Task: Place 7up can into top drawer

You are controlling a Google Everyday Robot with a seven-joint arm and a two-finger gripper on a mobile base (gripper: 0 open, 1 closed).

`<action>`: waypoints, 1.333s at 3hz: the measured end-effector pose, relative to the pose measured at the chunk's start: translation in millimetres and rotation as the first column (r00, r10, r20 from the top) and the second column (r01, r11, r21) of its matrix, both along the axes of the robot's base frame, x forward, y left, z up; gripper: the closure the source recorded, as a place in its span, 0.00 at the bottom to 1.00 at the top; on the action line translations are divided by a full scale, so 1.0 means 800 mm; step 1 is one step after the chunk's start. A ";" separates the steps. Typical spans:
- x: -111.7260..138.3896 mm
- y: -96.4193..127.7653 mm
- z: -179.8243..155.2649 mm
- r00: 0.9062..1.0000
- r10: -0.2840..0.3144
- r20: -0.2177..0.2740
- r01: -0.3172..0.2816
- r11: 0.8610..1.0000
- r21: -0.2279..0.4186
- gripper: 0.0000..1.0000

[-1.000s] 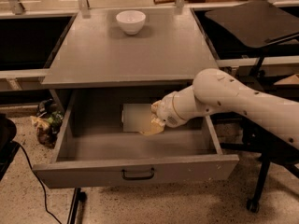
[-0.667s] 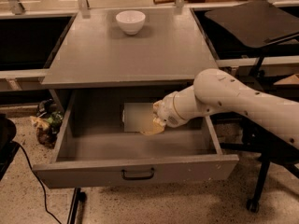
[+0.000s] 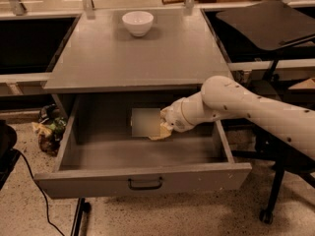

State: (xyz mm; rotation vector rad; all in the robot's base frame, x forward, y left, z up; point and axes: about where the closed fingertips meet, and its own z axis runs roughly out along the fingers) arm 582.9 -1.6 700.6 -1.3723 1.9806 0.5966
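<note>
top drawer (image 3: 88, 183): pulled open, lower centre. 7up can (image 3: 145, 122): inside, toward rear, at end effector (image 3: 165, 127), low for deposit; grip state cannot tell. white bowl (image 3: 138, 22): worktop (image 3: 147, 58), upper centre.

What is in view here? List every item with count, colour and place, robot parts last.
table: one, grey, centre, with the drawer under its top.
bowl: one, white, near the table's far edge.
top drawer: one, grey, pulled open, dark handle centred on its front.
7up can: one, looks pale, label not readable, inside the drawer towards the back.
dark panel: one, black, right of the table.
bundle: one, mixed colours, on the floor left of the drawer.
arm: one, white, reaching in from the right.
gripper: one, pale, inside the drawer at the can's right end.
</note>
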 end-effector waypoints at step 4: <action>0.041 -0.015 -0.070 0.969 -0.219 -0.118 0.222 0.975 0.015 0.81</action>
